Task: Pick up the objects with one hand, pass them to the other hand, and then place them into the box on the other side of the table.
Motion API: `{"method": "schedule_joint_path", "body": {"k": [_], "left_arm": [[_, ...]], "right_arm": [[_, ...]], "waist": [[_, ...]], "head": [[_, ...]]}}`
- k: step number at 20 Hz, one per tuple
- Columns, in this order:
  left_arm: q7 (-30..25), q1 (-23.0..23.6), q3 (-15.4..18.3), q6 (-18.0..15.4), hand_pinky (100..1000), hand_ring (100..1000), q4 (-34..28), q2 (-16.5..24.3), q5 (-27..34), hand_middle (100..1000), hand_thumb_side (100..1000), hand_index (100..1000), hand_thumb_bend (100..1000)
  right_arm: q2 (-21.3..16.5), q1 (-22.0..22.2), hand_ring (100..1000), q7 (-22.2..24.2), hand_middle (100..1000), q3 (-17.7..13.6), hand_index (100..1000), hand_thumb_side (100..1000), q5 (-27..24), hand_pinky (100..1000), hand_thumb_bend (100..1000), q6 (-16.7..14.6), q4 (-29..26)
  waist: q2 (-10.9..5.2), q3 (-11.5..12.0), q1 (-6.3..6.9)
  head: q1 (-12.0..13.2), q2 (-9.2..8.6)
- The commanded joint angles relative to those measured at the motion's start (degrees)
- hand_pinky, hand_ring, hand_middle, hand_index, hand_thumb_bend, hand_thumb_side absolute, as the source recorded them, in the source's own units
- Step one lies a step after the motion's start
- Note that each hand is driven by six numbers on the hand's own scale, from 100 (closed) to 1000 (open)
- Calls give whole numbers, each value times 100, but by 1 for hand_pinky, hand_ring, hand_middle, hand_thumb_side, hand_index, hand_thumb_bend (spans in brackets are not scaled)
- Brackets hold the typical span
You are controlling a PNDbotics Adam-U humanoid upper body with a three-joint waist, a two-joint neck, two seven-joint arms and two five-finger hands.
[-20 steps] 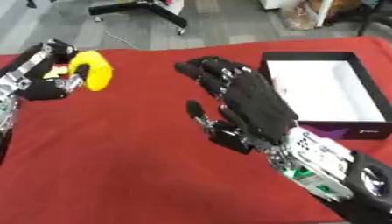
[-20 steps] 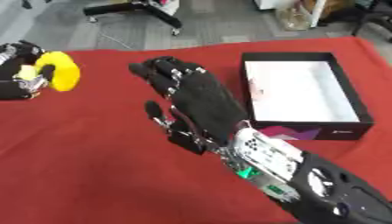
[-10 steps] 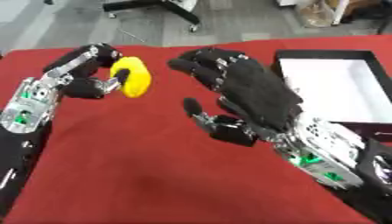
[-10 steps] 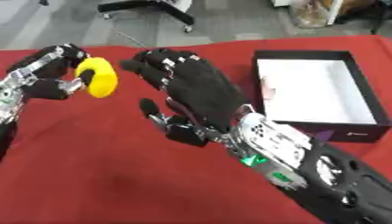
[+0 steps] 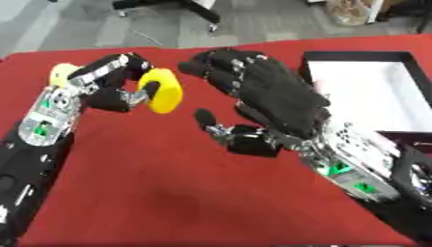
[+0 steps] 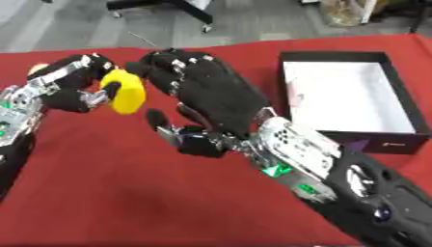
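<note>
Above the red table (image 5: pixel 152 193), left hand (image 5: pixel 114 89) fingers pinch yellow object (image 5: pixel 162 90); right hand (image 6: pixel 215 103) fingers spread wide beside it.

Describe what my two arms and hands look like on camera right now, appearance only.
The left hand has black fingers with silver joints on a silver-and-black forearm bearing green marks. The right hand looks bulkier, covered in black textured material, with a silver wrist housing showing green marks and a black forearm behind.

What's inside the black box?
The black box shows a white inside that looks bare, apart from a small reddish mark near its left wall. The near wall hides a strip of the floor along that edge.
</note>
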Motion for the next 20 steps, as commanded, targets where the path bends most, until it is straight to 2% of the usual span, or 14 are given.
{"method": "schedule_joint_path", "body": {"k": [1, 11, 20], "left_arm": [[-198, -140, -24, 65, 546, 411, -164, 17, 138, 326, 317, 430, 100], [-424, -184, -118, 302, 546, 411, -331, -113, 287, 325, 317, 428, 100], [-648, -194, -210, 513, 548, 411, -525, -133, 515, 324, 318, 427, 100]], "right_arm": [[4, -66, 821, -51, 786, 3, 920, 253, -23, 586, 127, 57, -118], [41, -27, 841, -137, 783, 188, 909, 247, -14, 571, 101, 236, -118], [37, 16, 844, -144, 777, 285, 879, 126, 50, 562, 100, 372, -118]], "waist": [[-57, 15, -14], [-3, 27, -15], [14, 41, -14]], "head": [[-51, 45], [-201, 50], [-260, 50]]}}
